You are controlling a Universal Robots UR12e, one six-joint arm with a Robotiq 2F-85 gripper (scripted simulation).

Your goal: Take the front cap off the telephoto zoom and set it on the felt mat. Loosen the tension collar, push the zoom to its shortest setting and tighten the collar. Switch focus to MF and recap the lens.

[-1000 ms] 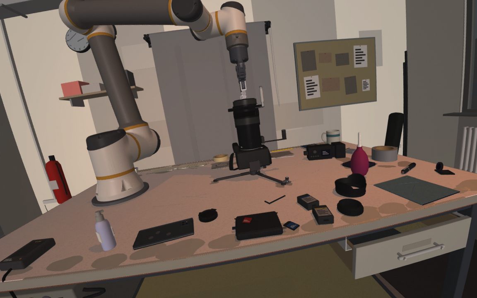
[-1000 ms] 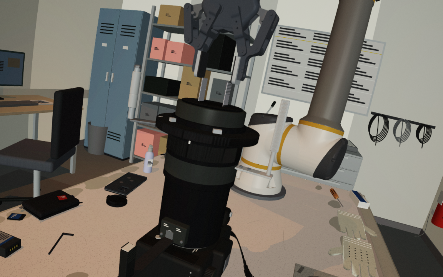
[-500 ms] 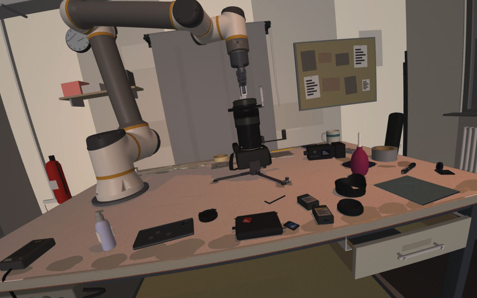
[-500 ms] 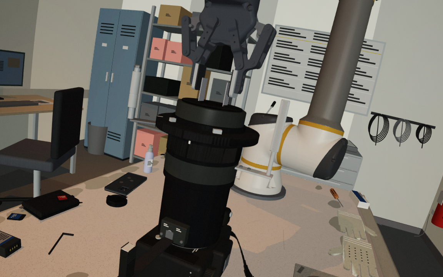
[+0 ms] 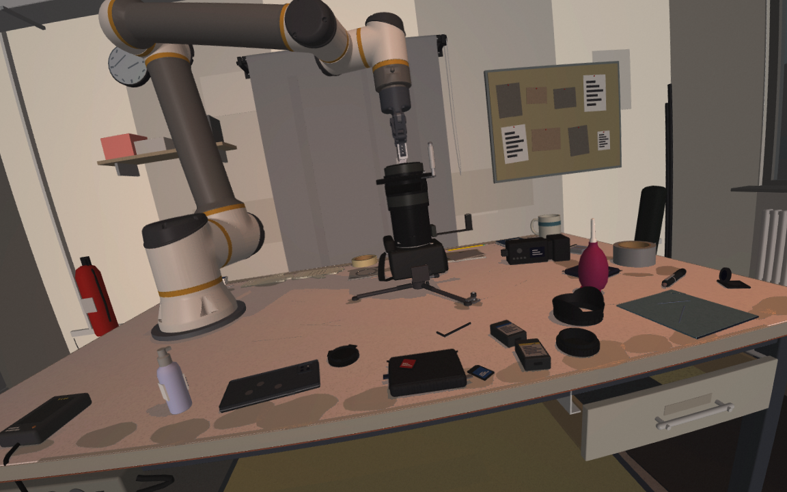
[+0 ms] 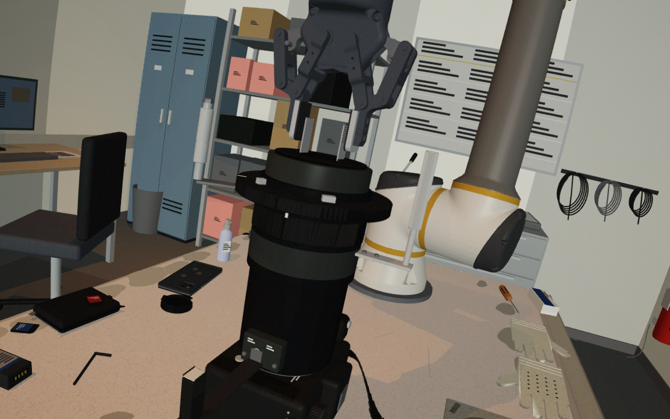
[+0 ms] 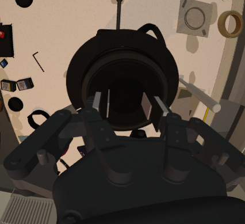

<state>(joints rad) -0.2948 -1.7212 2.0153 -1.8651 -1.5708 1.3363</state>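
Note:
The black front cap (image 6: 317,164) sits on top of the telephoto zoom (image 5: 409,202), which points straight up from a camera body on a small tripod (image 5: 412,287) at the middle of the bench. My gripper (image 6: 323,151) hangs directly over the cap, fingers pointing down at its top face, open and holding nothing. In the wrist camera the fingers (image 7: 128,105) frame the dark round cap (image 7: 123,91). A wide toothed collar (image 6: 322,200) rings the barrel just below the cap. The grey felt mat (image 5: 687,312) lies flat near the bench's right front corner.
A grey backdrop stands behind the lens and the arm's base (image 5: 195,275) to its left. Around the tripod lie a lens hood (image 5: 579,306), a loose cap (image 5: 577,341), two batteries, a red blower (image 5: 592,263), a hex key (image 5: 453,330), a black case and a phone. A drawer (image 5: 678,410) stands open below.

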